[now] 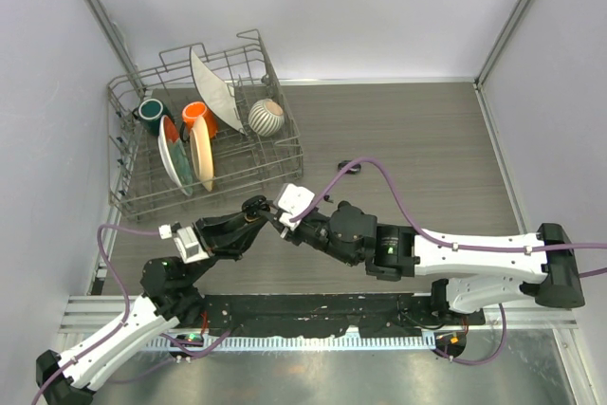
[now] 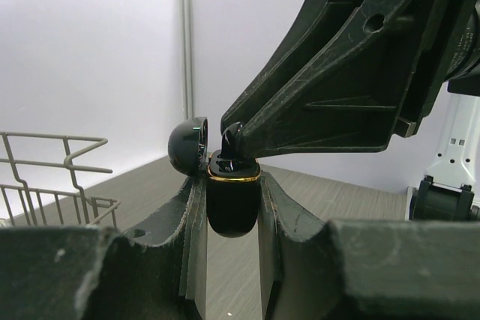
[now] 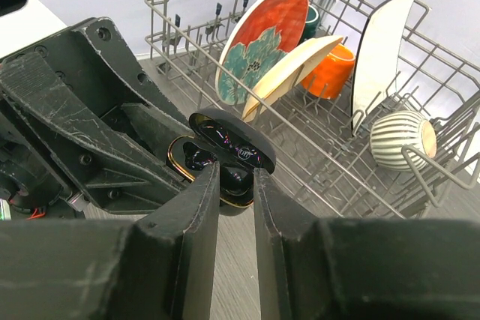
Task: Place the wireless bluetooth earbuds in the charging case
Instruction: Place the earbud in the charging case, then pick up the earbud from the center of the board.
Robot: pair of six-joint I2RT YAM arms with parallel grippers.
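Left gripper [image 2: 232, 181] (foreground, L wrist view): jaws are clamped tight on the body of the charging case [image 2: 232, 211], which is held upright above the table [image 1: 427, 158] w/ its gold-rimmed mouth uppermost and its lid [image 2: 187, 146] swung back to one side. Right gripper [image 3: 234, 174] (R wrist view): fingers are drawn in to a narrow gap, and one glossy black earbud [image 3: 235, 182] is pinched between their tips, directly at the mouth of the case. Both grippers are positioned tip to tip just in front of the dish rack [image 1: 128, 198], in which plates [image 1: 201, 154], an orange cup [image 1: 196, 113] and a striped bowl [image 1: 266, 118] are stood. Beyond the R arm, a small dark item [image 1: 349, 168], possibly a second earbud, is seen lying on the table.
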